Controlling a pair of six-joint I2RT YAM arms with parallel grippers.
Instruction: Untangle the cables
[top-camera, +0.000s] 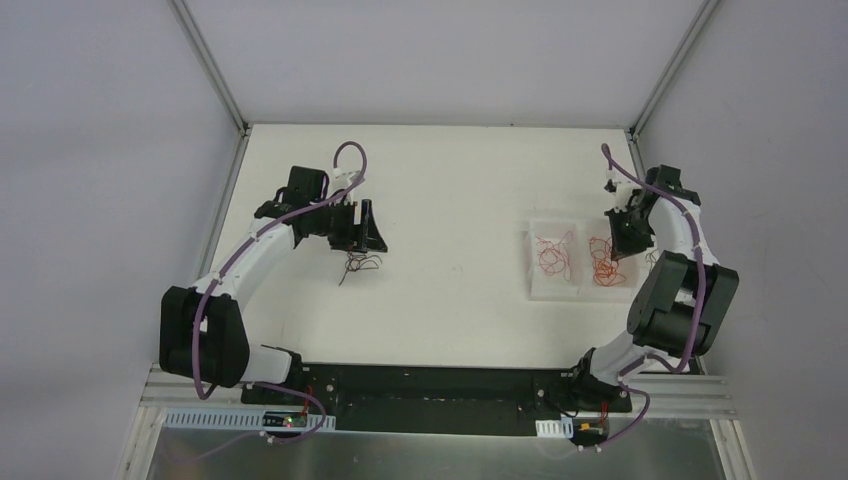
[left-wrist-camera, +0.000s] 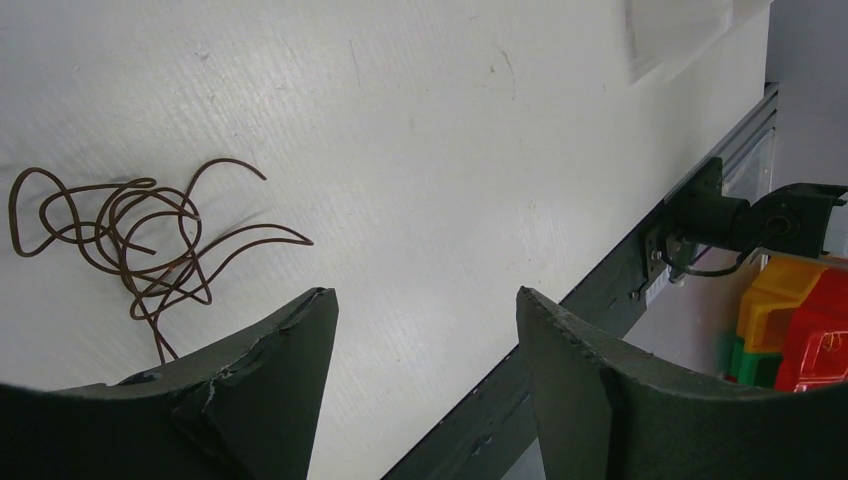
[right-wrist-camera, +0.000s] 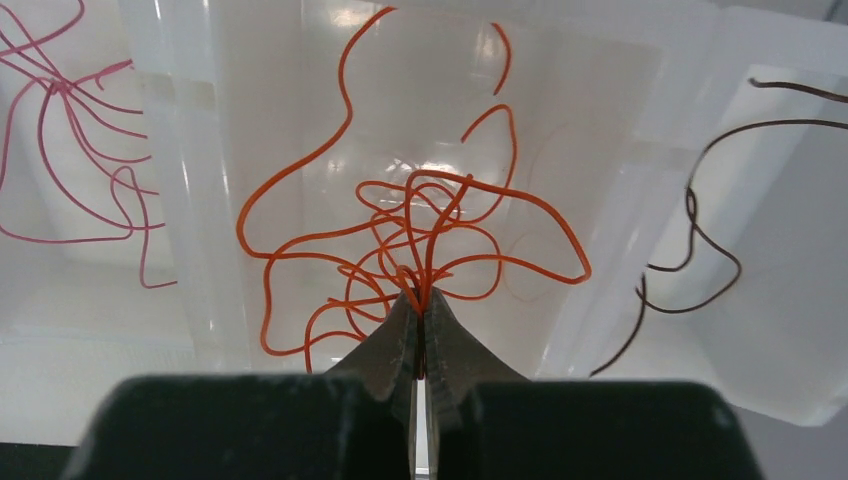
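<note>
A small wad of thin dark brown cables (top-camera: 360, 265) lies on the white table just in front of my left gripper (top-camera: 368, 226); it also shows in the left wrist view (left-wrist-camera: 130, 240), left of the open, empty gripper (left-wrist-camera: 425, 300). My right gripper (top-camera: 625, 240) is over the clear compartment tray (top-camera: 535, 290). In the right wrist view it (right-wrist-camera: 418, 300) is shut on orange cables (right-wrist-camera: 400, 250) held over the middle compartment. Pink-red cables (right-wrist-camera: 70, 130) lie in the left compartment, dark brown ones (right-wrist-camera: 700, 230) in the right. From above I see red (top-camera: 555, 255) and orange cables (top-camera: 603, 262) in the tray.
The black base rail (top-camera: 440, 385) runs along the table's near edge, also visible in the left wrist view (left-wrist-camera: 600, 300). Coloured bins (left-wrist-camera: 795, 330) sit beyond it. Aluminium frame posts (top-camera: 210, 60) stand at the back corners.
</note>
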